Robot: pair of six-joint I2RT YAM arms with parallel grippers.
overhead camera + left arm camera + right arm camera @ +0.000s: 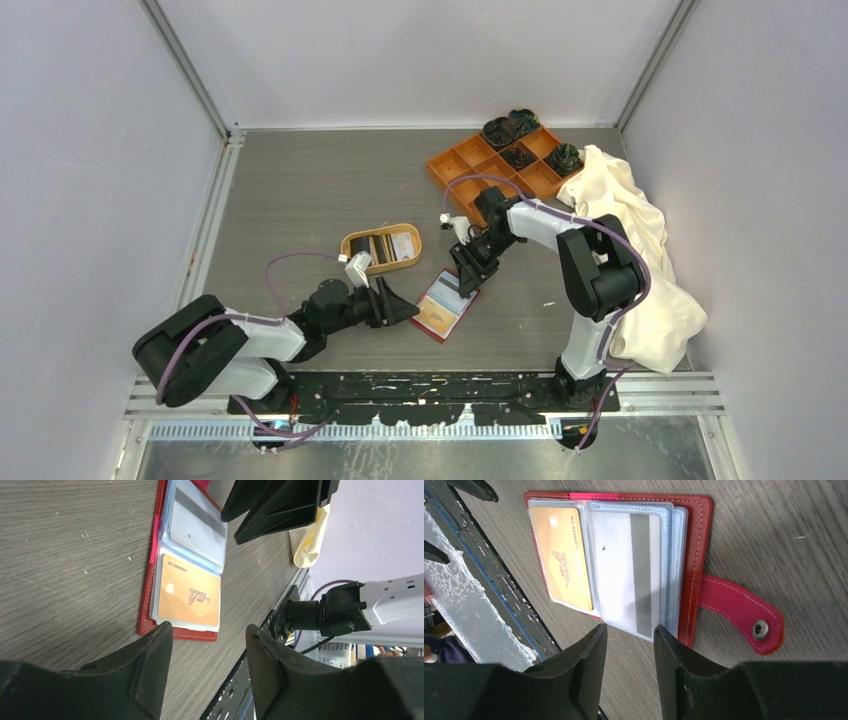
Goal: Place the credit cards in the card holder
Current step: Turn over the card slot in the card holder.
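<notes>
Your enclosure, item by item:
- Surface (300,190): one, grey wood-grain laminate, with a few pale specks showing in the wrist views
- Back wall (420,50): one, plain pale grey panel
- Left wall (80,180) and right wall (760,120): matching plain panels
- Corner posts (195,70): two, aluminium, rising from the far corners of your surface
- Mounting plate (420,385): black, perforated, along your near edge
- Ribbed metal strip (420,430): just below the plate
- Light: even and diffuse, shadows soft

Lab test cell: white panel walls (420,60), aluminium frame posts (193,70).
</notes>
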